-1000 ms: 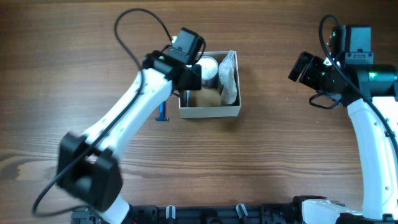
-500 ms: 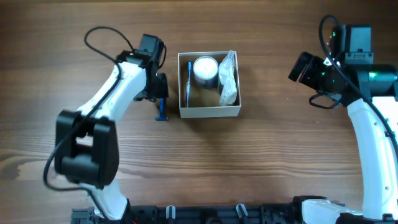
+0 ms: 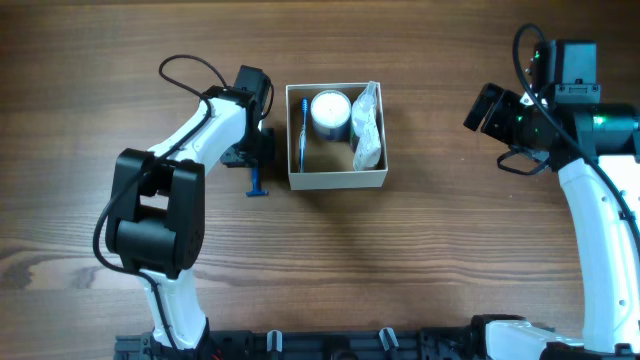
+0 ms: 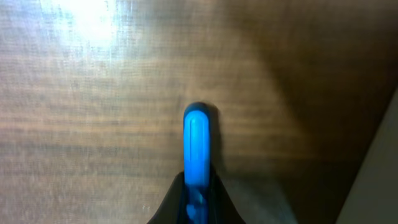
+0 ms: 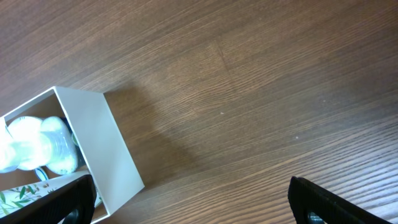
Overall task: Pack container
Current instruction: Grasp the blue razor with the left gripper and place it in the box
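Container (image 3: 337, 181) looks like light, flimsy cardboard, so I'd grab a side wall. Left claw (image 4: 198, 190) pinches the blue handle (image 4: 197, 140); right claw (image 5: 196, 208) is released.

Wooden table (image 3: 420, 250), white container (image 3: 337, 181), blue stick (image 3: 259, 186)

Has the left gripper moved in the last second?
Yes. The left gripper moved left, from above the container to the table beside its left wall.

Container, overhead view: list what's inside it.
The container holds a white-lidded jar, a slim blue stick along its left wall and a clear plastic bag on the right. Brown floor shows between; anything beneath jar or bag is covered.
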Controlling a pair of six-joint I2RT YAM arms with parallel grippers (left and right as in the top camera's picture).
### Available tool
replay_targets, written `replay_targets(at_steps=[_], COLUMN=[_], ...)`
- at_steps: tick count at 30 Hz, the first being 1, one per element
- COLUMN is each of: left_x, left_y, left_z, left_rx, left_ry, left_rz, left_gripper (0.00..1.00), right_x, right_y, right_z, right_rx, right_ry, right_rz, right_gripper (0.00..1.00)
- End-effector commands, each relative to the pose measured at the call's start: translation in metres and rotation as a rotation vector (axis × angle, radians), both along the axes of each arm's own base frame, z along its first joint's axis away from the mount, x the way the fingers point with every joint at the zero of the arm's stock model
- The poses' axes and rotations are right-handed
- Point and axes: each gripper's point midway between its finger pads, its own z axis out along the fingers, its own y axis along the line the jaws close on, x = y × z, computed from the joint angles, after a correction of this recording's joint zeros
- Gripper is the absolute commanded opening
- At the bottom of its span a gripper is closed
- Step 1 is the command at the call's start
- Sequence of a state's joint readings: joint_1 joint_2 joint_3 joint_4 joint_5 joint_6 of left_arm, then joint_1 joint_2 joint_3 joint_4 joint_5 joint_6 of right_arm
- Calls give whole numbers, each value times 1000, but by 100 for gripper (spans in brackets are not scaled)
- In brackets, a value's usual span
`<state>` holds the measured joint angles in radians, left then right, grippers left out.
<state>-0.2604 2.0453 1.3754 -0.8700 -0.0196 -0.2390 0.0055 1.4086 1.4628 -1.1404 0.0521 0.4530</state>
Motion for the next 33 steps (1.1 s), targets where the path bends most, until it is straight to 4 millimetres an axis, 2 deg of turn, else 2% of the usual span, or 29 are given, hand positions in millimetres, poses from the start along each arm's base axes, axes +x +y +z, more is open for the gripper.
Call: replay_targets(at_steps=[1,5,8,10,13,16,18,20,23,26,28,29,30,33], left_x=[-3,9,11,16,30,44,53,58,59,53,47,43,34,10], left_y=[2,-9,-32,-53,-83,-93,-97,-100,-100,-96,-90,-86,-80,-65], left_z=[22,106,153,174,180,160,137,121,118,136,156,167,185,225], left_rx=[-1,-45,-107,-141,-169,-170,-162,-154,-152,-158,-165,-168,-173,-171], left_ry=[15,-145,-293,-386,-479,-478,-455,-436,-431,-449,-472,-481,-500,-552], left_rz=[2,-6,-34,-80,-128,-117,-115,-115,-116,-113,-105,-102,-98,-90], left_gripper=[4,4,4,4,4,5,7,15,39,45,47,66,100,100], right_x=[3,3,3,3,3,3,3,3,3,3,3,3,3,3], right_y=[0,0,0,0,1,0,0,0,1,0,0,0,0,0], right_z=[2,2,2,2,2,2,2,2,2,2,2,2,2,2], right_rx=[17,17,17,17,17,17,17,16,17,16,17,16,17,17], right_ry=[-7,-7,-7,-7,-7,-7,-7,-7,-7,-7,-7,-7,-7,-7], right_rz=[-16,-15,-15,-15,-15,-15,-15,-15,-16,-15,-15,-15,-15,-16], right_gripper=[100,100,100,100,100,100,100,100,100,100,100,100,100,100])
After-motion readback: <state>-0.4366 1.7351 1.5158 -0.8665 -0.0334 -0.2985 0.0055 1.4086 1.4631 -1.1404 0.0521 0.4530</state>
